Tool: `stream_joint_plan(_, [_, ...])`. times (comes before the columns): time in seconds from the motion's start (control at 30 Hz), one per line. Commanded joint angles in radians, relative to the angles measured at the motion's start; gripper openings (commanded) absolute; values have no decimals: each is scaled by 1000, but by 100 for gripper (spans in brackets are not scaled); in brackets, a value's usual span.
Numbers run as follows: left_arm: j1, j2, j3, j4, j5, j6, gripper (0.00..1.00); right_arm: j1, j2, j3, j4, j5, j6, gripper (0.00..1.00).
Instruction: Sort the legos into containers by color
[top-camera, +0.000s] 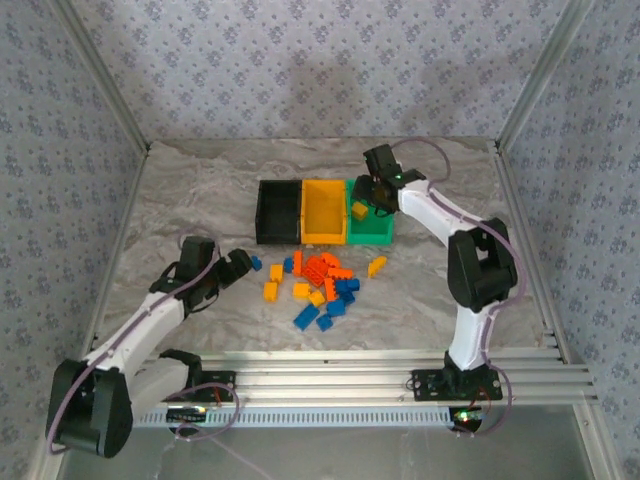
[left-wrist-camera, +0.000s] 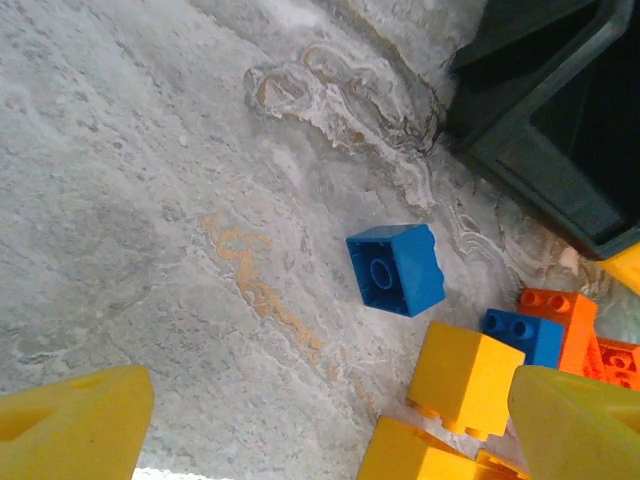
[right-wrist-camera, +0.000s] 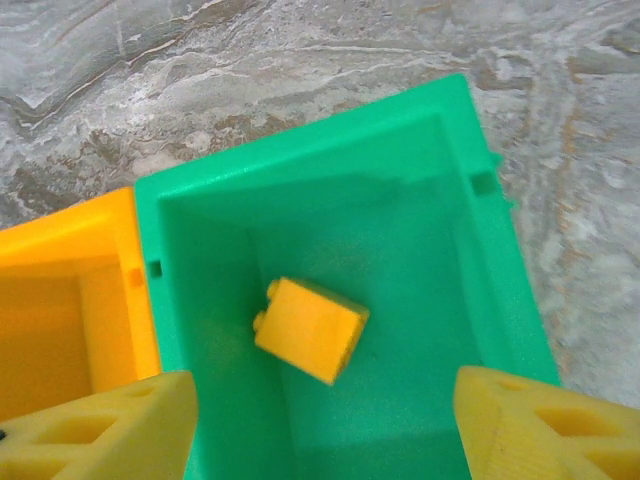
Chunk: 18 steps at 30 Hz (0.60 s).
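Note:
The containers stand in a row at mid-table: black bin (top-camera: 278, 212), yellow-orange bin (top-camera: 323, 212), green bin (top-camera: 380, 232). My right gripper (top-camera: 378, 190) hovers over the green bin (right-wrist-camera: 420, 250), open, its fingers (right-wrist-camera: 100, 430) well clear of the yellow lego (right-wrist-camera: 310, 328) lying inside. The pile of blue, red-orange and yellow legos (top-camera: 320, 285) lies in front of the bins. My left gripper (top-camera: 240, 265) is low at the pile's left edge, open and empty. A lone blue lego (left-wrist-camera: 396, 268) lies just ahead of its fingers (left-wrist-camera: 75, 425), with a yellow lego (left-wrist-camera: 465, 378) by the right finger.
The black bin's corner (left-wrist-camera: 560, 110) rises beyond the blue lego in the left wrist view. The yellow-orange bin (right-wrist-camera: 60, 300) adjoins the green one. Bare marble lies left of the pile. Metal frame posts and patterned walls bound the table; a rail (top-camera: 330, 365) runs along the near edge.

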Motion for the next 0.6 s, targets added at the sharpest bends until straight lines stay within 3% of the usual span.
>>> stream_joint_plan(0.0, [-46, 83, 65, 65, -46, 48, 89, 21, -122, -77, 38, 15, -5, 71])
stream_joint_plan(0.23, [-105, 291, 127, 193, -87, 35, 81, 31, -220, -182, 71, -2, 4, 70])
stream_joint_plan(0.57, [-110, 462, 202, 174, -161, 21, 66, 24, -303, -247, 92, -4, 3, 70])
